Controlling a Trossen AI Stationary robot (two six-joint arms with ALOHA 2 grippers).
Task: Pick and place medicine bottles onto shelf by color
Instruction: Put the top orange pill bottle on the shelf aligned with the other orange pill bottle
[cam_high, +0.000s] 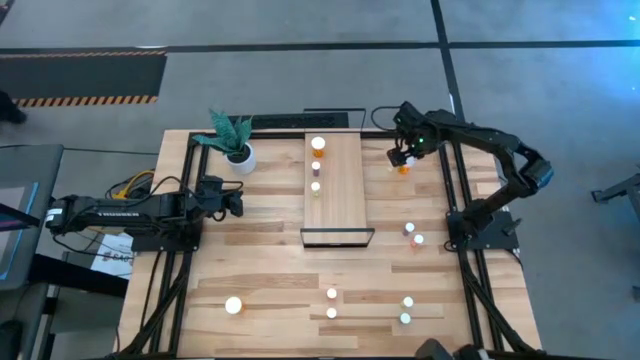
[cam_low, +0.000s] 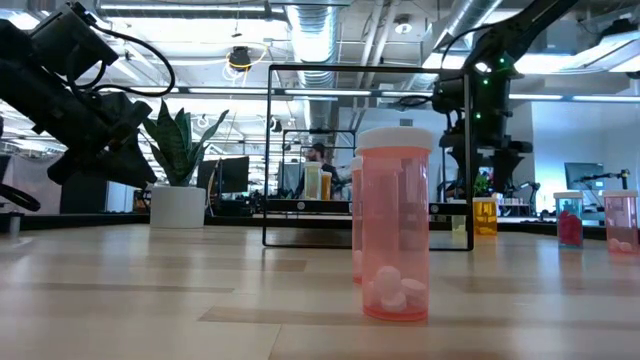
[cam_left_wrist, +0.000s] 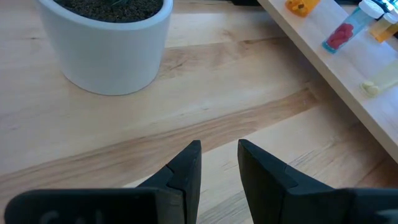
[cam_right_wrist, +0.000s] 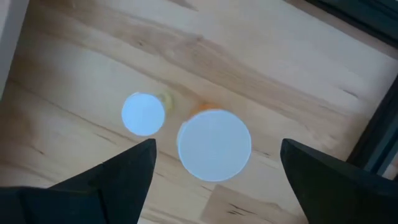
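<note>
Three small white-capped medicine bottles (cam_high: 317, 165) stand on the long light-wood shelf (cam_high: 335, 205); the other bottles remain scattered over the plank tabletop (cam_high: 260, 260), so most sorting is left. The right gripper (cam_high: 403, 155) hovers wide open and empty over a larger orange bottle (cam_right_wrist: 214, 144) and a smaller one (cam_right_wrist: 143, 114), beside the shelf near the table's black frame, leaving little side room. The left gripper (cam_left_wrist: 219, 163) waits slightly open by the white plant pot (cam_left_wrist: 106, 43).

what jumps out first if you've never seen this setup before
The pink pill bottle looms right at the low camera, white tablets in its base. In the high view, the right end effector hangs open over two white-capped bottles beside the shelf; the left end effector, slightly open, waits near the potted plant.
</note>
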